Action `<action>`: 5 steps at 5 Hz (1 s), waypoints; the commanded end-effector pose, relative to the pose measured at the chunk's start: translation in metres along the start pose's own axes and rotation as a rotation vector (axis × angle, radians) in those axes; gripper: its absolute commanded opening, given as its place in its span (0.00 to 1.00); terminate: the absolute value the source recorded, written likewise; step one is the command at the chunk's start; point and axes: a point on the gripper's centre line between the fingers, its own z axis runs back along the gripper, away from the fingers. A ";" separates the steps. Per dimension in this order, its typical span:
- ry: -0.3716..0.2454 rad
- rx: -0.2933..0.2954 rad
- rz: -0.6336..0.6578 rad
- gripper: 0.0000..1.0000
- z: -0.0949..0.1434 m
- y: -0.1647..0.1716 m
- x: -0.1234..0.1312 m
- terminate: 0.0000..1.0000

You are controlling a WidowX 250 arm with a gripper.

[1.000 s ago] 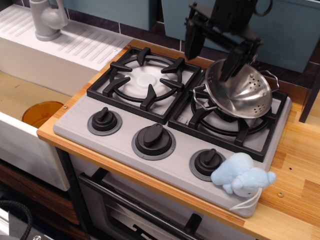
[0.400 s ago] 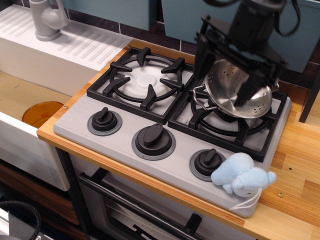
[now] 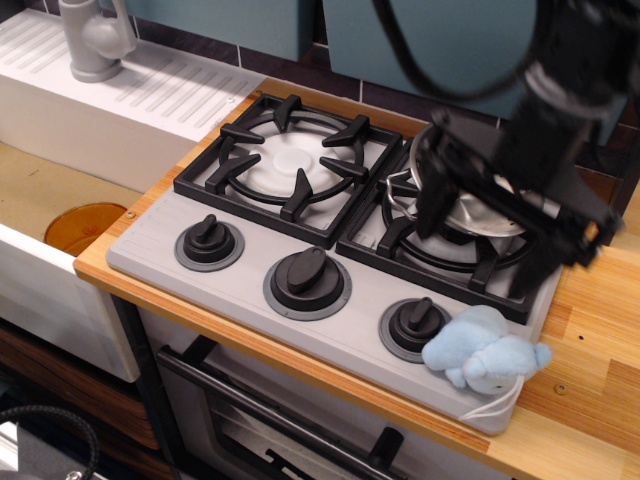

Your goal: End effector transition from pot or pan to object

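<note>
— Wooden bench [image 3: 600, 330], pale and grained, carries a grey toy stove [image 3: 250, 270] with black cast-look grates and three round knobs. What hangs over it?

— Biggest of all, the bulky black gripper [image 3: 480, 240], blurred as if moving. Its two long flat fingers point down and stand well apart, with nothing between them. One finger sits over the right burner's left side, the other over the stove's right edge.

— And the pot?

— Behind the jaws and partly hidden by them, the shiny steel colander [image 3: 470, 205] rests on the right burner grate. Only a slice of its polished wall and a thin wire loop handle show. I judge it released, since the jaws are clear of it.

— So how far along?

— Roughly midway, I'd say. The jaws have left the colander's place but are not yet at the target.

— Where is the target?

— Below the jaws and toward the camera: the small fluffy light blue plush toy [image 3: 485, 350], rounded and soft, with a white tag trailing off it. It lies on the stove's front right corner, just beside the right knob [image 3: 412, 322], untouched. What's left is lowering the jaws around it.
</note>
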 end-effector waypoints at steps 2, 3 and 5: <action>-0.153 -0.025 0.041 1.00 -0.027 -0.026 -0.016 0.00; -0.169 -0.046 0.048 1.00 -0.031 -0.033 -0.009 0.00; -0.241 -0.106 0.033 1.00 -0.069 -0.027 0.005 0.00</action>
